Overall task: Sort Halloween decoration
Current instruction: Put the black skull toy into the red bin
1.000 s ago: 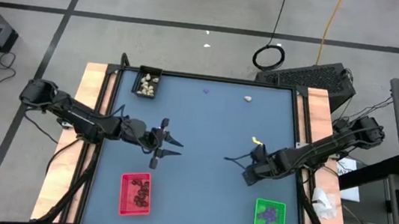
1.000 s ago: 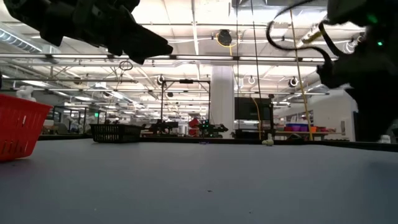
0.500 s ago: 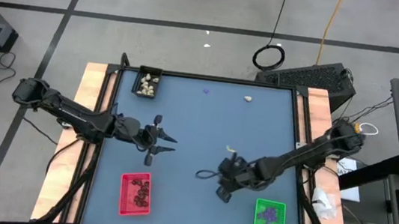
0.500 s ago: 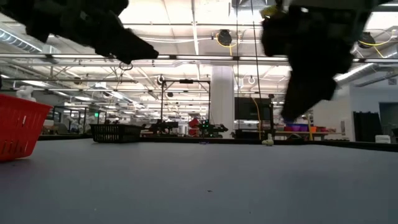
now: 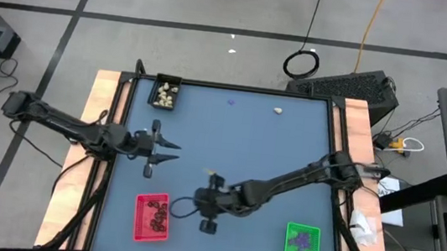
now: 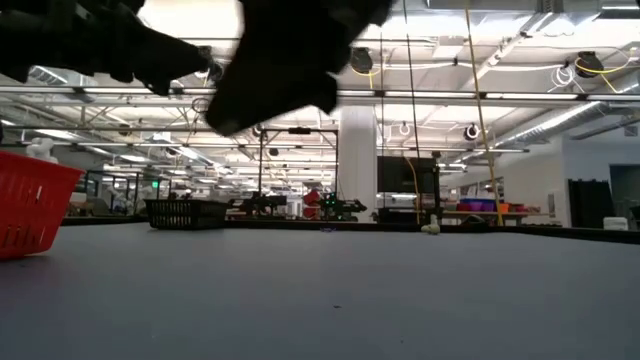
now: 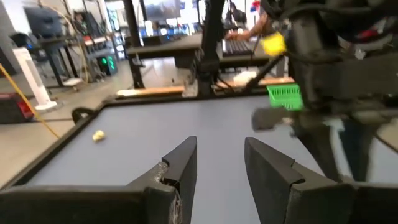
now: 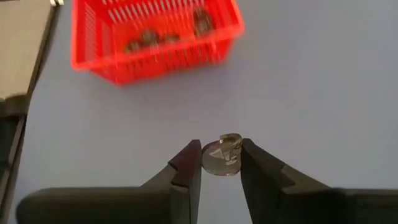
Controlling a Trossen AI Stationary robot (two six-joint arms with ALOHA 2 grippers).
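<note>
Near the red tray (image 5: 151, 217), toward the table's (image 5: 238, 144) front, the right tool (image 8: 221, 163) grips a small round dark trinket (image 8: 221, 158) between its nearly closed fingers (image 8: 186, 165). From above, that tool (image 5: 200, 201) sits just beside the red tray, which holds dark lumps (image 5: 159, 213). At the left side of the table the left tool (image 5: 162, 146) hovers with its fingers (image 7: 180, 163) spread apart and nothing between them. Along the far edge, the black tray (image 5: 165, 92) holds cream-white lumps (image 5: 166, 94); a purple bit (image 5: 231, 103) and one cream-white lump (image 5: 277, 111) lie loose on the table nearby. Purple bits (image 5: 302, 240) fill the green tray (image 5: 300, 249) at the front right corner.
</note>
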